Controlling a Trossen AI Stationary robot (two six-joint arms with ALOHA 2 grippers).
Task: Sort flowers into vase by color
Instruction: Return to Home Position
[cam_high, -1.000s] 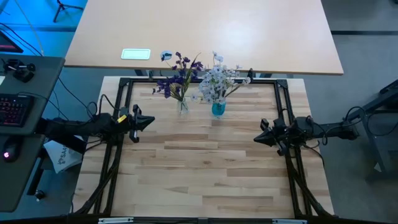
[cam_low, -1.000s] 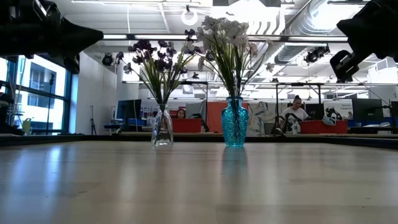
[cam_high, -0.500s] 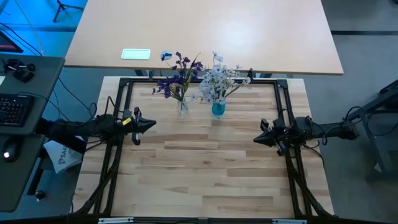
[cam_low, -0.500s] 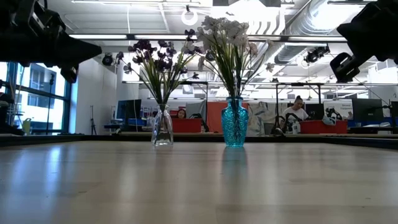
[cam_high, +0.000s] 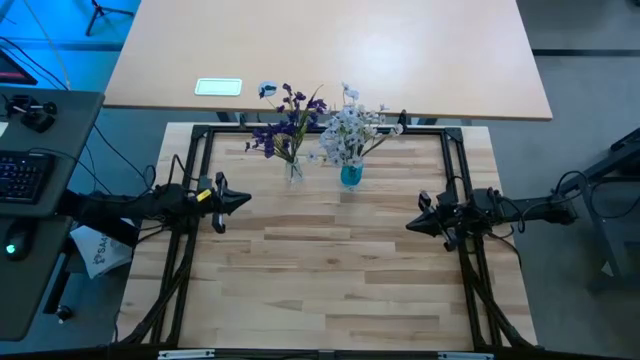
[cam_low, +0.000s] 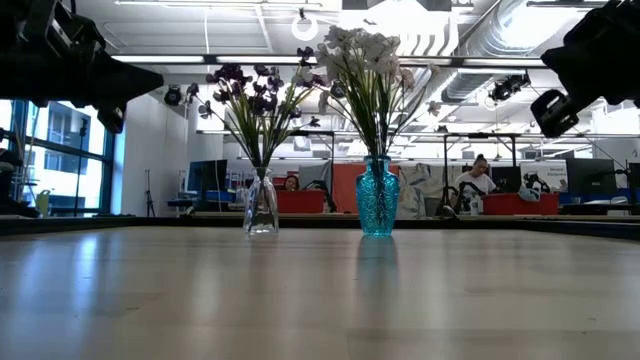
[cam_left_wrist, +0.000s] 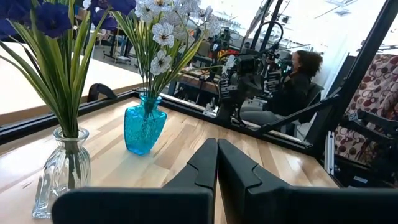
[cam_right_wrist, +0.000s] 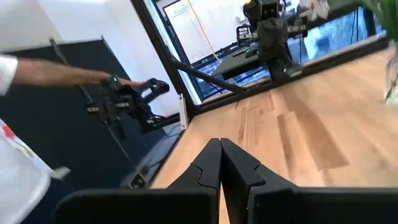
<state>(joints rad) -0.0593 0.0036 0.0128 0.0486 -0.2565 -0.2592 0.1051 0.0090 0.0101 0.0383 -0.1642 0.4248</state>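
Observation:
Dark purple flowers (cam_high: 283, 128) stand with their stems in a clear glass vase (cam_high: 293, 171) near the table's far edge. White and pale-blue flowers (cam_high: 350, 130) stand in a blue vase (cam_high: 350, 176) just to its right. The low view shows the clear vase (cam_low: 262, 205) and the blue vase (cam_low: 377, 198) upright on the wood. My left gripper (cam_high: 244, 201) hovers at the table's left side, shut and empty, pointing right. My right gripper (cam_high: 408, 225) hovers at the right side, shut and empty, pointing left. The left wrist view shows shut fingers (cam_left_wrist: 217, 152) with both vases ahead.
A black frame (cam_high: 320, 128) runs along the table's far and side edges, close behind the vases. Bare wood (cam_high: 320, 260) stretches between the two arms and toward the near edge. A person's arm (cam_right_wrist: 43, 73) shows beyond the table in the right wrist view.
My left gripper has dipped a little and shifted slightly toward the near edge, then held still. Both vases and their flowers have stayed in place.

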